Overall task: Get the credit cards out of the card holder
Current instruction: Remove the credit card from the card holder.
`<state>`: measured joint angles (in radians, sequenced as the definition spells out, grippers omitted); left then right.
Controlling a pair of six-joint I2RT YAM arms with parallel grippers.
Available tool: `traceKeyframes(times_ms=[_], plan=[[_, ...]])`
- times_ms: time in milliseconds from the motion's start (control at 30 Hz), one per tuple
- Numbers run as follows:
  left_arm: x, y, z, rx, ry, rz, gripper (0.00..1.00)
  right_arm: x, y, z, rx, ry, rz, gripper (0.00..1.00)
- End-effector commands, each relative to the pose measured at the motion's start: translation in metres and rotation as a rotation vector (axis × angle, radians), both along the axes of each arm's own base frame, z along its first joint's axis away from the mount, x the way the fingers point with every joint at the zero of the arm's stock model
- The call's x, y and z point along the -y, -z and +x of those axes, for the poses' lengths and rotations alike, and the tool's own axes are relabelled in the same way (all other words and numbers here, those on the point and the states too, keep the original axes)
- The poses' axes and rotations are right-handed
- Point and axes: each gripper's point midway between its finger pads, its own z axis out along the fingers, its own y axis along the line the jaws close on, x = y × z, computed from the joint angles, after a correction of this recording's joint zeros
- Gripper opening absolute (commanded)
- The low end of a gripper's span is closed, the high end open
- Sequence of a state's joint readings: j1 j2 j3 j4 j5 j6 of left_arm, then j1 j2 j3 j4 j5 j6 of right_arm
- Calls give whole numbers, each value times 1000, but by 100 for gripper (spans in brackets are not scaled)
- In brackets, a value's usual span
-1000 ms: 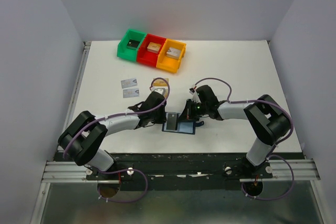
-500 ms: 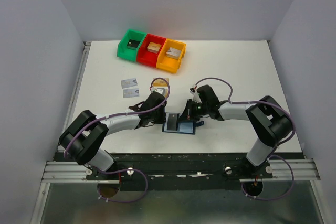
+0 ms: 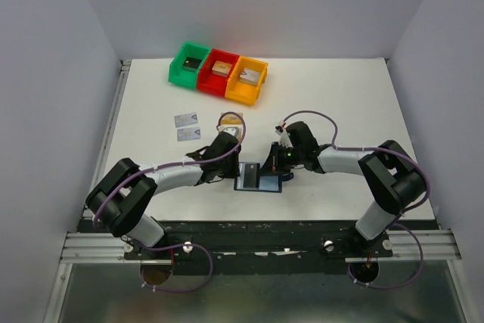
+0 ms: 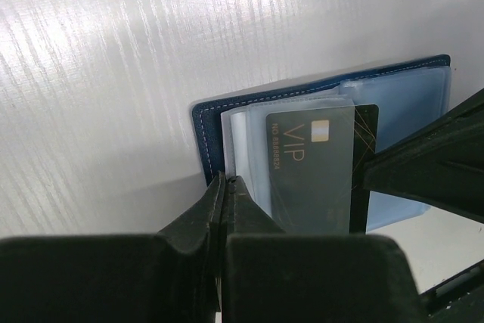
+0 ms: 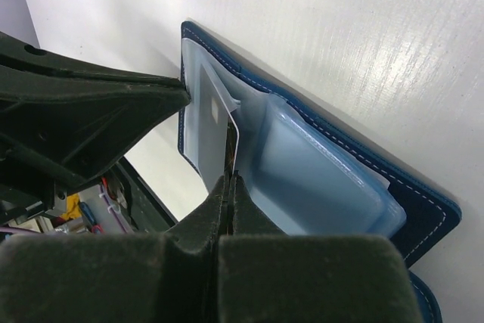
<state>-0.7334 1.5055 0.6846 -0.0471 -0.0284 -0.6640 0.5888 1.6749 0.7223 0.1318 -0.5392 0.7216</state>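
Note:
The navy card holder lies open near the table's front edge, between my two grippers. A black VIP credit card sits partly inside its clear sleeve. My left gripper is shut on the left edge of the card holder, pinching the cover and the sleeve. My right gripper is shut on the near edge of the black card, over the holder's blue pockets. Two silver-grey cards and a tan-gold one lie on the table behind my left arm.
Green, red and orange bins stand in a row at the back left, each with a small block inside. The two grippers' fingers almost meet over the holder. The table's front edge runs just behind the arm bases.
My left gripper's jaws have closed onto the holder's left edge. The right gripper has shifted slightly to the right, still shut on the black card.

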Motion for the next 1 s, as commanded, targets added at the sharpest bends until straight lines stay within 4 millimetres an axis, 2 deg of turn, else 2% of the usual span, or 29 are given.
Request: traceKeyframes(times_ms=[0,133,233,367,733,967], plan=[[-1,8,-3,-31,12,24,5,-1,-4,-5,2,-26,23,0],[2,9,-4,-37,23,12,2,-7,-8,-4,-7,-28,61,2],[3,11,-4,-37,24,9,0,-10,-9,-3,-14,-29,84,14],[3,13,-5,-42,19,8,0,-13,-7,-3,-33,-31,99,25],[6,16,-10,-61,30,-13,0,-23,-8,0,-63,-30,151,28],[5,20,-12,-70,24,-18,0,-22,3,-1,-114,-10,127,35]])
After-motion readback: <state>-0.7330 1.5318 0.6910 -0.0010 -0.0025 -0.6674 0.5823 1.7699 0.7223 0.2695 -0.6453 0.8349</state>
